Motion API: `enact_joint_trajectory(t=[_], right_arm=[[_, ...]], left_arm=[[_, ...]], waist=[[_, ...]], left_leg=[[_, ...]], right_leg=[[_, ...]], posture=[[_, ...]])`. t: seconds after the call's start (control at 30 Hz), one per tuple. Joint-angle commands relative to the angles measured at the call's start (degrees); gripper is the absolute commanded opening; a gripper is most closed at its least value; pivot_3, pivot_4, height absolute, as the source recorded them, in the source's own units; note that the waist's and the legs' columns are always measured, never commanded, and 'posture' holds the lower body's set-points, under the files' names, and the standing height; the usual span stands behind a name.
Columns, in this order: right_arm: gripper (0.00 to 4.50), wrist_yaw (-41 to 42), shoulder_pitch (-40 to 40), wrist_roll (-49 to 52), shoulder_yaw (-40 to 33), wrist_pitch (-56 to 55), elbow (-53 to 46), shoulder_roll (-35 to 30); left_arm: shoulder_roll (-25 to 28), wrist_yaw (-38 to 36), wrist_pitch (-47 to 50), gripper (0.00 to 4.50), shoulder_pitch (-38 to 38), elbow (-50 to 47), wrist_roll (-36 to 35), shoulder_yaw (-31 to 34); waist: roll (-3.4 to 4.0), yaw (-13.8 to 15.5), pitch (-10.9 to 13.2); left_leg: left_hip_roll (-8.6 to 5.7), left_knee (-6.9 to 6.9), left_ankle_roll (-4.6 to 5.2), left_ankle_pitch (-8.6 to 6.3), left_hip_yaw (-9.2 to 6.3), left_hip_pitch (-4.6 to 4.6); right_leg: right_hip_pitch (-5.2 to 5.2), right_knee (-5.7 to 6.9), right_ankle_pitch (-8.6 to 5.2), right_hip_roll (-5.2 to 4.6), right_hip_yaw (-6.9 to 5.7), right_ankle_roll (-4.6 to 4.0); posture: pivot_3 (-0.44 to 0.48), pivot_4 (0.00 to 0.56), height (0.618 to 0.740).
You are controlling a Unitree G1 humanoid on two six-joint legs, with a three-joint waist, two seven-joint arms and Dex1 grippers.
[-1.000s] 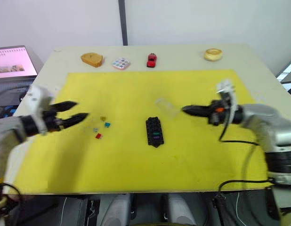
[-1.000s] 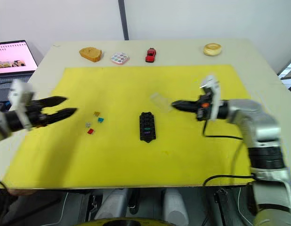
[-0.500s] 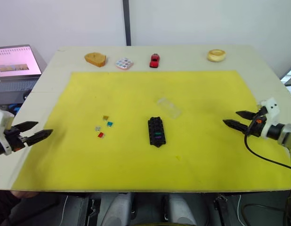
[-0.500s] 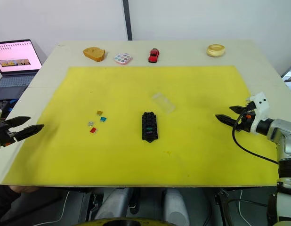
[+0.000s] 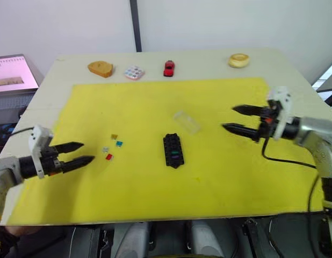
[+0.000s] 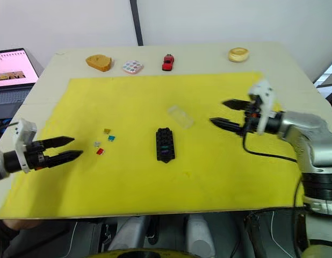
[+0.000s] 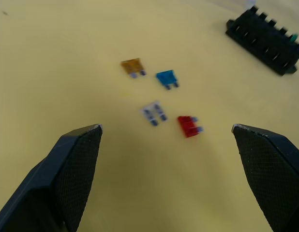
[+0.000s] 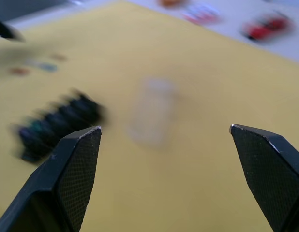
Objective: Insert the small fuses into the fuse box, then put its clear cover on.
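Left eye view: fuse box lying mid yellow mat, two fuses seated. Four loose fuses nearby; clear cover beside box. Left hand, right hand spread, empty. Counter beige.

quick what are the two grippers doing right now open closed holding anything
Left gripper: open, holding nothing, over the yellow mat beside the loose small fuses.
Right gripper: open, holding nothing, pointing toward the clear cover.

Bright even light, right wrist view blurred
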Motion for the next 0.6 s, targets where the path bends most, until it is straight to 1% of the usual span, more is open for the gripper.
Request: enact_joint_trajectory(t=[0.03, 0.13, 0.23, 0.4, 0.6], right_arm=[[4.48, -4.2, -3.1, 5.4, 1.7, 5.4, -9.3, 2.9], [4.48, -6.7, -6.3, 6.3, 7.3, 6.5, -14.1, 8.2], [4.48, -7.2, -6.8, 6.2, 10.4, 6.6, -14.8, 10.9], [4.48, -6.1, -5.4, 3.7, 13.8, 4.1, -14.1, 11.2], [4.48, -6.5, -4.6, 1.9, 14.7, 2.7, -13.3, 11.6]], left_arm=[[-3.0, 5.9, 5.0, 4.5, 4.0, -7.5, -5.2, 4.8], [-8.8, 11.5, 7.3, 4.5, 8.9, -14.3, -8.5, 5.4], [-12.2, 15.1, 8.2, 4.5, 10.7, -16.9, -10.0, 4.6], [-15.3, 19.7, 10.6, 4.5, 10.5, -19.8, -13.6, 2.9], [-17.0, 22.0, 11.8, 4.5, 8.9, -20.5, -15.5, -0.4]], waist=[[-0.09, 0.6, 0.0], [-0.08, 1.0, 0.0], [-0.22, 2.0, -0.1], [-0.22, 2.3, -0.1], [-0.21, 2.2, -0.1]], left_leg=[[0.0, 0.01, 0.0, 0.0, 0.0, -0.01], [-0.03, 0.13, 0.0, 0.0, 0.0, 0.0], [-0.05, 0.27, 0.01, -0.02, -0.05, 0.03], [-0.1, 0.4, -0.01, -0.07, -0.04, 0.03], [-0.09, 0.38, 0.04, -0.04, -0.04, 0.04]], right_leg=[[0.0, -0.01, 0.0, 0.0, 0.0, 0.0], [0.07, -0.07, 0.01, -0.04, 0.0, 0.01], [0.05, -0.07, 0.0, -0.05, -0.04, 0.0], [0.08, -0.1, 0.01, -0.06, -0.03, -0.05], [0.06, -0.07, 0.02, -0.04, -0.04, -0.02]], posture=[[0.0, 0.15, 0.74], [0.0, 0.15, 0.74], [0.0, 0.15, 0.74], [0.0, 0.15, 0.74], [0.0, 0.15, 0.74]])
